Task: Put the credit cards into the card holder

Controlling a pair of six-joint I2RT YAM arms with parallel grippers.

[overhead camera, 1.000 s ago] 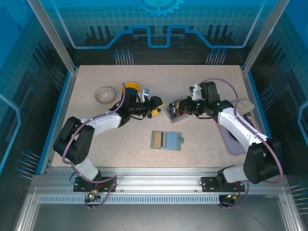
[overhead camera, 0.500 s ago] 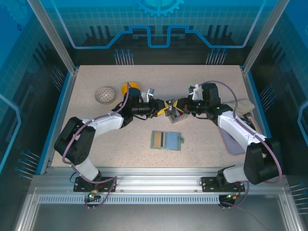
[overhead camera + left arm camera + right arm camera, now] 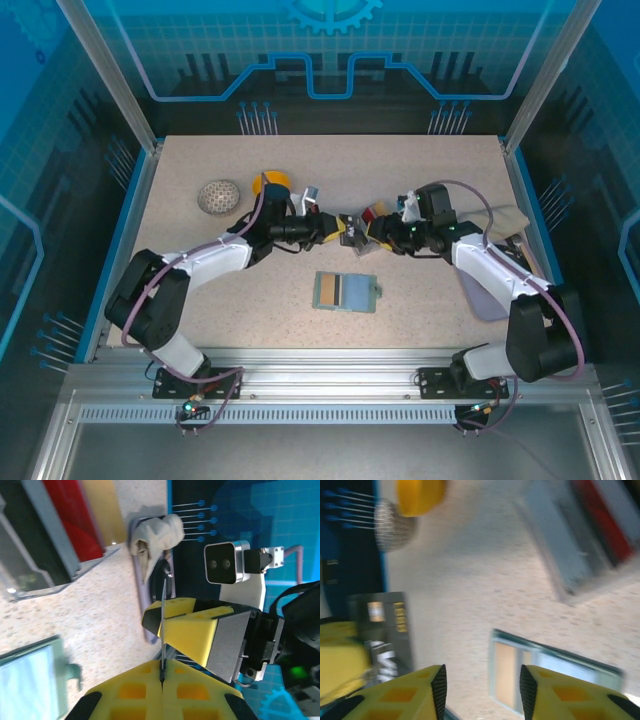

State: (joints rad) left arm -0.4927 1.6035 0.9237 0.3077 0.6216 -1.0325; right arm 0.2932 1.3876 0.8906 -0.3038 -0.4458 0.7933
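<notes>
My left gripper (image 3: 343, 227) is shut on a dark card with gold digits (image 3: 382, 625), which shows edge-on between its jaws as a thin line (image 3: 163, 625). My right gripper (image 3: 375, 233) faces it nearly tip to tip, open, with one yellow finger (image 3: 200, 630) beside the card's edge. Nothing lies between the right gripper's (image 3: 482, 692) fingers. Just under both grippers, a clear box (image 3: 50, 540) holds red, black and tan credit cards. The card holder (image 3: 347, 291) lies open on the table nearer the arms' bases, with a tan card in its left pocket (image 3: 507, 672).
A mesh ball (image 3: 219, 195) and a yellow round object (image 3: 271, 183) sit at the back left. A beige cloth (image 3: 508, 220) rests on a purple sheet (image 3: 490, 295) by the right edge.
The two grippers came together over the box. My left gripper shut on the dark card, and my right gripper, shut a second ago, has opened and let go of it.
</notes>
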